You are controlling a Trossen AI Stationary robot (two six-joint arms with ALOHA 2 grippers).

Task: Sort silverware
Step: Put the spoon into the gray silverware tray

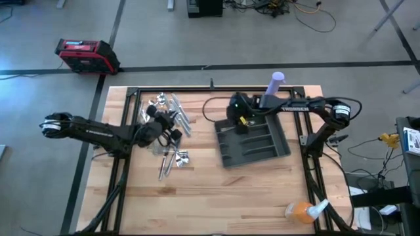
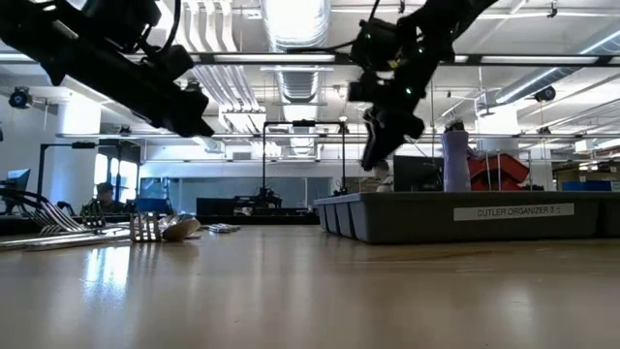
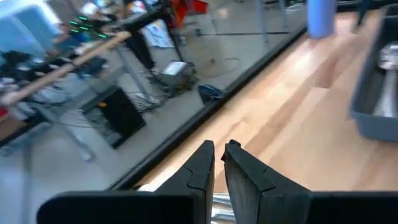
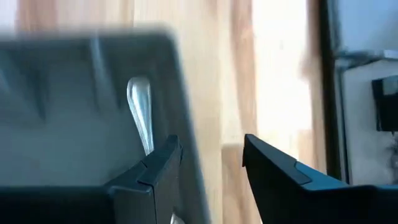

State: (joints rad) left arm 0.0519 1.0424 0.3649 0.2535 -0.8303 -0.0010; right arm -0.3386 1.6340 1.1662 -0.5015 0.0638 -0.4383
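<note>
The silverware (image 1: 176, 110) lies in a loose shiny pile on the wooden table's left half, and shows as forks and handles flat on the wood in the low view (image 2: 145, 228). My left gripper (image 1: 157, 122) hangs above that pile, clear of the table (image 2: 197, 124). Its fingers (image 3: 219, 150) are shut to a thin slit, with nothing seen between the tips. The dark grey tray (image 1: 257, 143) lies right of centre. My right gripper (image 1: 239, 118) stands open (image 4: 211, 146) over the tray's far left corner. One spoon (image 4: 140, 106) lies in a compartment there, with its handle running toward one finger.
A lilac cylinder (image 1: 276, 82) stands at the table's far edge behind the tray. An orange spray bottle (image 1: 303, 210) lies at the near right corner. Black frame rails (image 1: 119, 157) cross the table on both sides. Bare wood lies between the pile and the tray and along the near edge.
</note>
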